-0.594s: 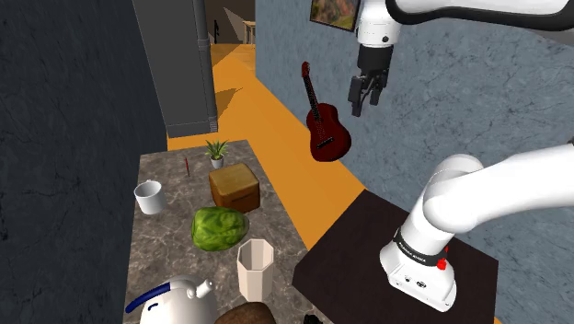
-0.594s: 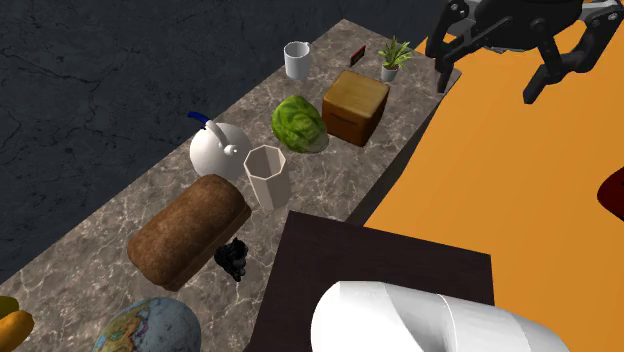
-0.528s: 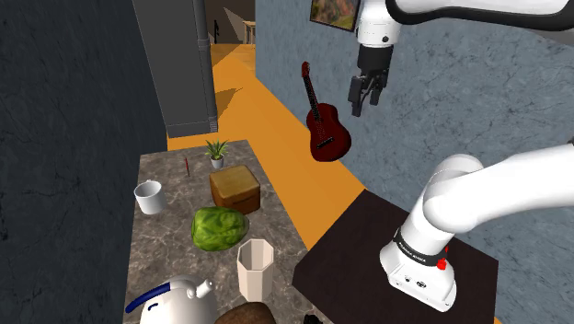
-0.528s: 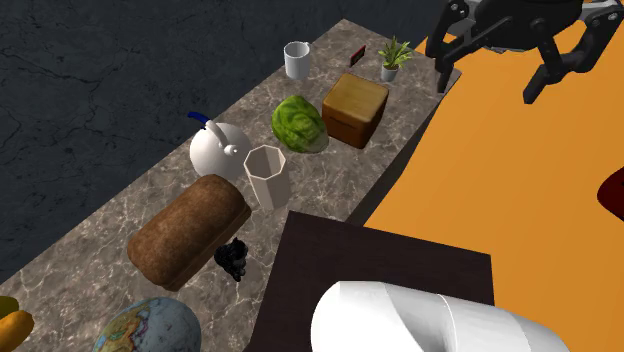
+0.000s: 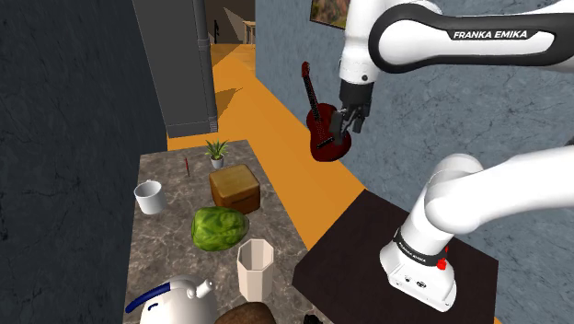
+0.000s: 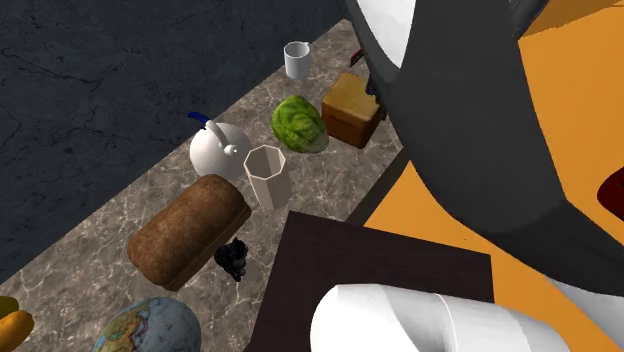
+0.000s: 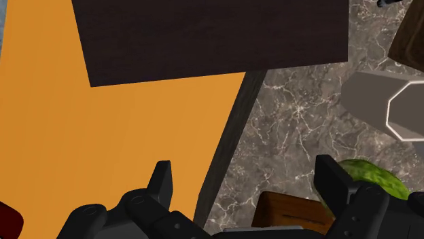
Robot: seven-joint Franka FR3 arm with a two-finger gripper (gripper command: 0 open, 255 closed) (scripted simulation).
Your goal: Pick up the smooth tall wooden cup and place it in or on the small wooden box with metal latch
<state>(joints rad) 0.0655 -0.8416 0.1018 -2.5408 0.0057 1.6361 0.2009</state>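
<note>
Now, your jaws hang spread and empty, and the cup point(image 6: 266, 176) sits close by, maybe touching, the kettle point(image 6: 214, 152), so a skewed descent could topple it

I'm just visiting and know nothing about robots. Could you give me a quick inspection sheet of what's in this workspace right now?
Surface: marble counter, crowded.
Job's things: pale tall cup upright, untouched; brown wooden box; lettuce between them.
Clutter: white mug, teapot, bread loaf, potted plant.
Tool: open, empty, in the air by the counter's edge.
Cables: nothing seen.
Surroundings: orange floor, guitar against the wall.
</note>
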